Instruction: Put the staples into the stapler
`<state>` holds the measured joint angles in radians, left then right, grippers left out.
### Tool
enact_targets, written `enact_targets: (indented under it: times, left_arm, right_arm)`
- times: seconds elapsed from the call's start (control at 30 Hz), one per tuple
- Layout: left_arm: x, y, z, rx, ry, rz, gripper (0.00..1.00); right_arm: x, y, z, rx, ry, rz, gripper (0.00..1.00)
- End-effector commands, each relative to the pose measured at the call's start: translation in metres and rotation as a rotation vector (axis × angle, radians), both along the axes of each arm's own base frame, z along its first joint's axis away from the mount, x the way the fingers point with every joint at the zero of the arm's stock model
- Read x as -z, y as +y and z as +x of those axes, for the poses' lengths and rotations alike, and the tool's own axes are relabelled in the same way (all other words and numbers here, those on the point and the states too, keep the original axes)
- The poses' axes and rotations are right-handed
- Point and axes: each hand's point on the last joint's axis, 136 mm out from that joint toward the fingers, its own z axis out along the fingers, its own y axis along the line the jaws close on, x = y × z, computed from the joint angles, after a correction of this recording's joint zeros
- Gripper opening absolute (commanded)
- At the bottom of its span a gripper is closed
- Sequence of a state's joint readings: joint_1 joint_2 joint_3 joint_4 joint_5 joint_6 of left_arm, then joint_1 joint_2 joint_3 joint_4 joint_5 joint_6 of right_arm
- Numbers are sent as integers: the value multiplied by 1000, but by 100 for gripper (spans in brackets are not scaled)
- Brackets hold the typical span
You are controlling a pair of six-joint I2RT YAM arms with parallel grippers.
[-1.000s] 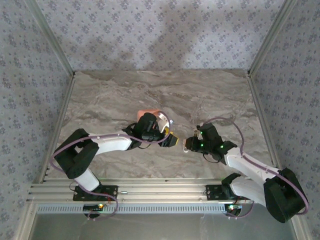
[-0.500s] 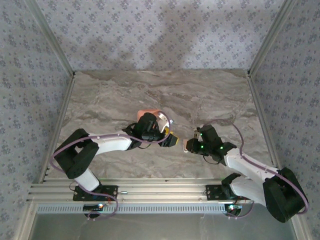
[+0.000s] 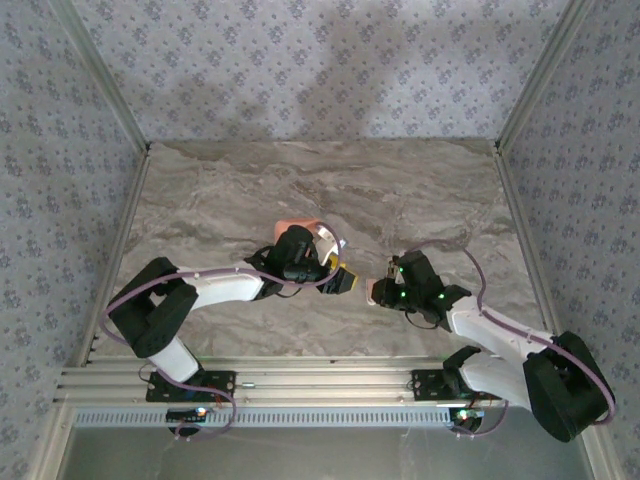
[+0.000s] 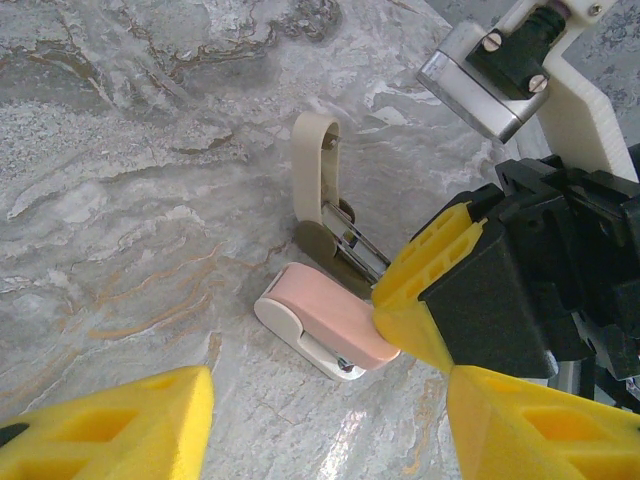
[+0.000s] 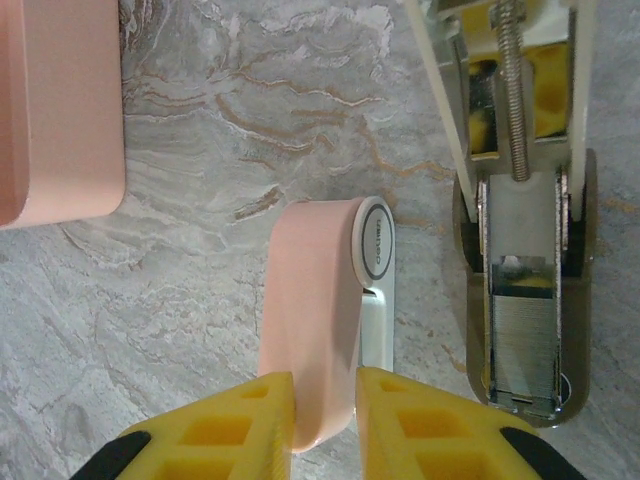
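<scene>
The left arm (image 3: 225, 288) reaches low from its base across the tabletop (image 3: 250, 190) and ends just left of the stapler (image 4: 325, 320). Its wrist is turned so that the left tool (image 3: 343, 281) faces the stapler side-on. That tool stands open, its yellow fingers (image 4: 110, 425) wide apart with nothing between them, short of the stapler and not touching it. A salmon-orange tray (image 5: 60, 110) lies on the tabletop just beyond and to the left of the stapler, partly under the left wrist in the overhead view. The stapler lies hinged open at mid-tabletop between the two tools, its cream half folded away from its metal channel (image 5: 520, 290). A ribbed grey strip, the staples (image 5: 522, 345), sits in that channel. The right arm (image 3: 500, 335) comes in from the right, bent low, and the right tool (image 5: 322, 382) is clamped on a separate pink mini stapler. Compared with a second earlier, the left arm is unmoved, while the right wrist has shifted slightly toward the near edge.
</scene>
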<state>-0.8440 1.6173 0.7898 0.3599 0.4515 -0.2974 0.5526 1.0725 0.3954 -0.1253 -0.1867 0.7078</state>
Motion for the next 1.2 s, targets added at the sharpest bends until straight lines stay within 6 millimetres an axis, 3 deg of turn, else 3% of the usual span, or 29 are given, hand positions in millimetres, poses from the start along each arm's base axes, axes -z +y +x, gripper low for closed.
enact_targets:
  times: [0.0, 0.63, 0.77, 1.03, 1.17]
  left_arm:
    - [-11, 1, 3, -1, -41, -15, 63]
    - [-11, 0, 4, 2, -41, -15, 63]
    - [-13, -2, 5, 3, -43, -19, 63]
    - [-19, -7, 8, 12, -54, -20, 64]
    - [-20, -8, 9, 15, -56, -20, 63]
  right_arm:
    - [33, -18, -25, 17, 129, -91, 22]
    - [53, -34, -44, 45, 203, -161, 17]
    - [38, -31, -34, 39, 158, -155, 20]
    - [-13, -16, -5, 13, 30, -93, 30]
    - [-22, -13, 2, 10, 5, -80, 30]
